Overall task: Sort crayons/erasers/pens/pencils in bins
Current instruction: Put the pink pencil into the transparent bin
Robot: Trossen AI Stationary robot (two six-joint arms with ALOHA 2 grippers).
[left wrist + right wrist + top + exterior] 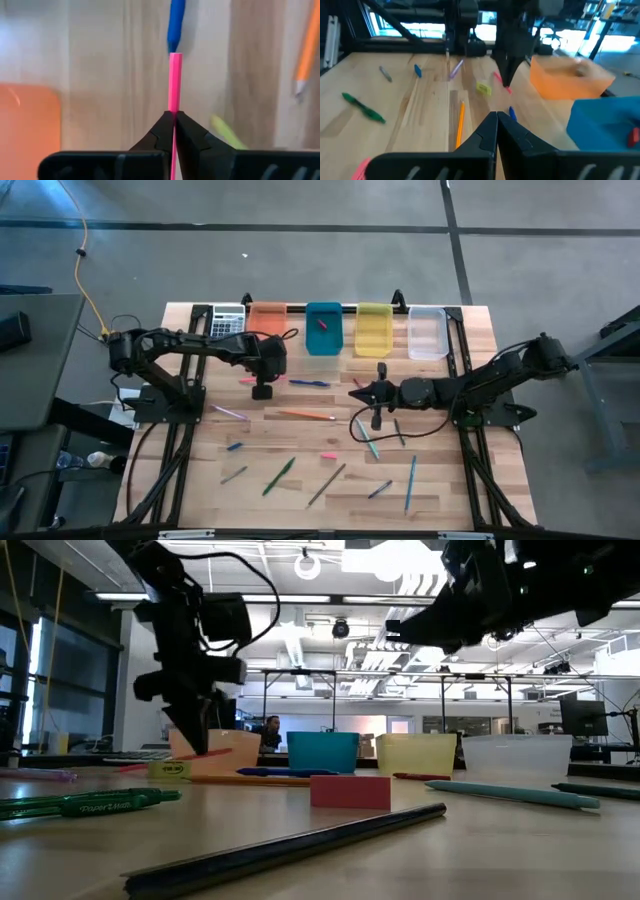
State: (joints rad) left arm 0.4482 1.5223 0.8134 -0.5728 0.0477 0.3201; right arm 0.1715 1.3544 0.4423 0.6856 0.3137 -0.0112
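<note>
My left gripper [262, 387] is in front of the orange bin [267, 320], shut on a thin pink crayon [175, 85]. My right gripper [358, 392] hovers shut over the table's middle, holding nothing. Teal [323, 328], yellow [374, 330] and clear [428, 332] bins stand in a row along the far edge. The teal one holds a pink stick [322, 326]. A blue pen [308, 383], an orange pencil [307, 415], a yellow-green eraser [483, 89] and a pink eraser [328, 455] lie flat on the table. My left gripper pinches the pink crayon between its two fingertips, at a place along its length [174, 114] that leaves a long part sticking out ahead of the fingers. The fingers come steeply from above. The crayon sits tilted [503, 84]. I cannot tell whether its lower end touches the table.
A grey calculator [228, 321] lies left of the orange bin. Near the front edge lie a green pen [279, 476], a dark pencil [327, 484], teal pens [411, 482] and small crayons [234, 446]. A purple stick [230, 412] lies at the left.
</note>
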